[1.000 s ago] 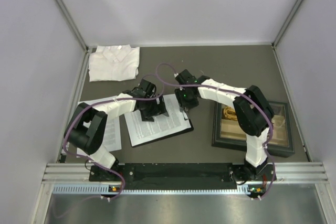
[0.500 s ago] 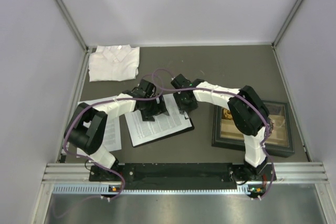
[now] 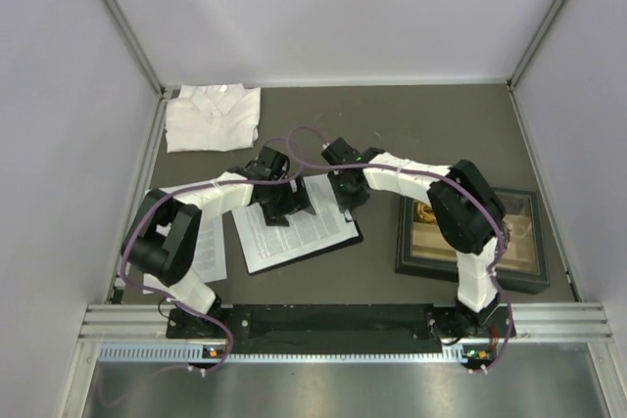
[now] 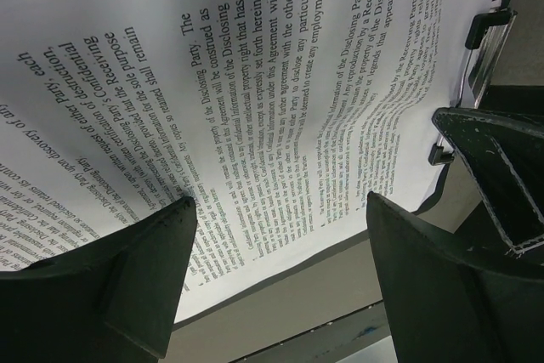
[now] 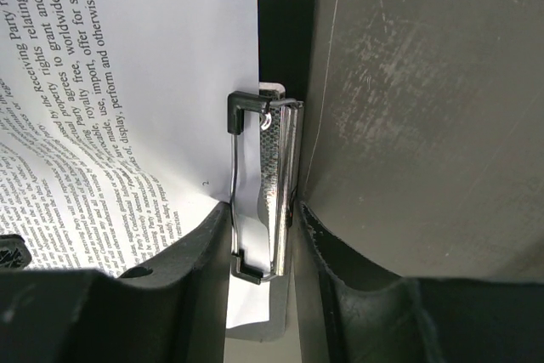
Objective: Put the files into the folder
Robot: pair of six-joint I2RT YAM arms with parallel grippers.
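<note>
The black folder lies in the middle of the table with one printed file sheet on it. My left gripper is open just above that sheet, both fingertips over the paper. My right gripper is shut on the folder's silver clip at the short right edge, squeezing its wire lever. The sheet bulges up beside the clip, its edge under the lever. The clip also shows in the left wrist view. More file sheets lie at the left.
A folded white shirt lies at the back left. A dark-framed tray of small items stands at the right, beside my right arm. Grey walls close in the table on three sides.
My right gripper has shifted a little to the left, onto the folder's clip. My left gripper has stayed over the sheet.
</note>
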